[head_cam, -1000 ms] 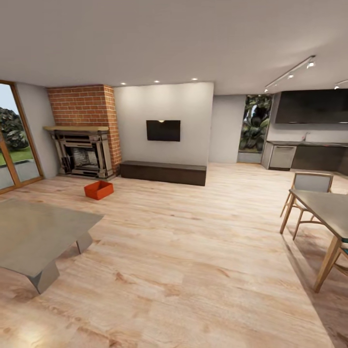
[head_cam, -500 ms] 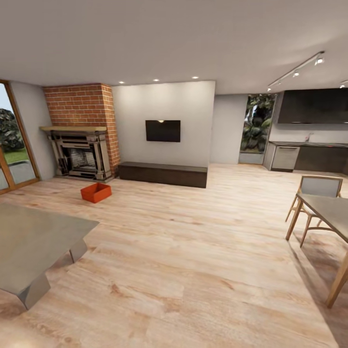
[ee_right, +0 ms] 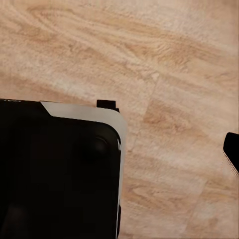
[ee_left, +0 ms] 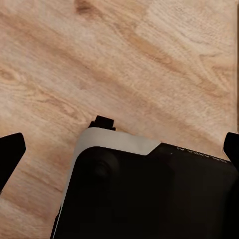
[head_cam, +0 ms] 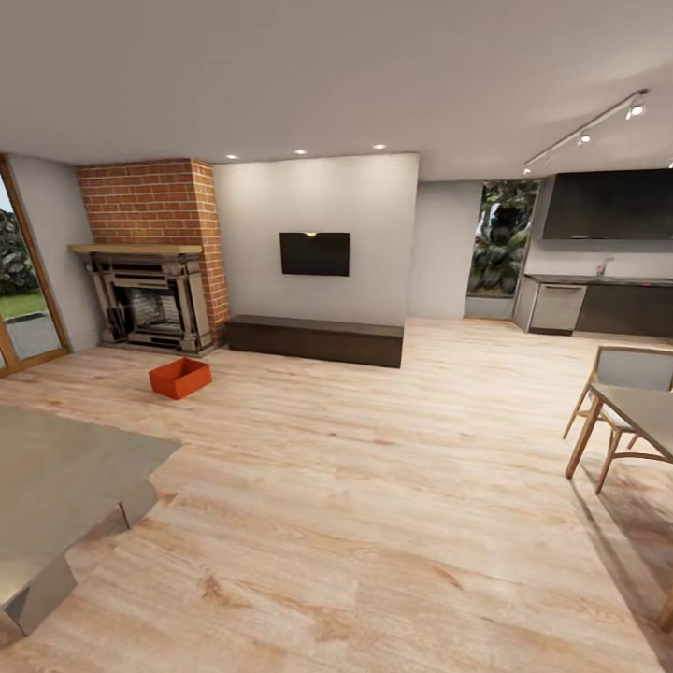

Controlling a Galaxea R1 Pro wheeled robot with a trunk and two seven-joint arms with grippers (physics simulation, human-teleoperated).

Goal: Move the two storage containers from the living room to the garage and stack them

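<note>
One red-orange storage container (head_cam: 179,378) sits on the light wood-plank floor of the living room, far ahead at the left, in front of the brick fireplace (head_cam: 150,252). It is open-topped, and I cannot see whether anything is inside. In the left wrist view my left gripper (ee_left: 119,149) is open: its dark fingertips (ee_left: 10,154) stand wide apart over bare planks, above the robot's dark body (ee_left: 149,194). Of my right gripper (ee_right: 119,149), one fingertip (ee_right: 232,150) shows at the picture's edge, with nothing held.
A low grey coffee table (head_cam: 56,486) stands close at the left. A dining table (head_cam: 645,411) and chair (head_cam: 628,374) are at the right. A dark bench (head_cam: 316,338) runs along the far wall under a TV (head_cam: 314,253). The kitchen (head_cam: 598,299) lies far right.
The whole head view has shifted, so the camera has moved forward. The coffee table and dining table slide toward the picture's edges. The container has not moved on the floor.
</note>
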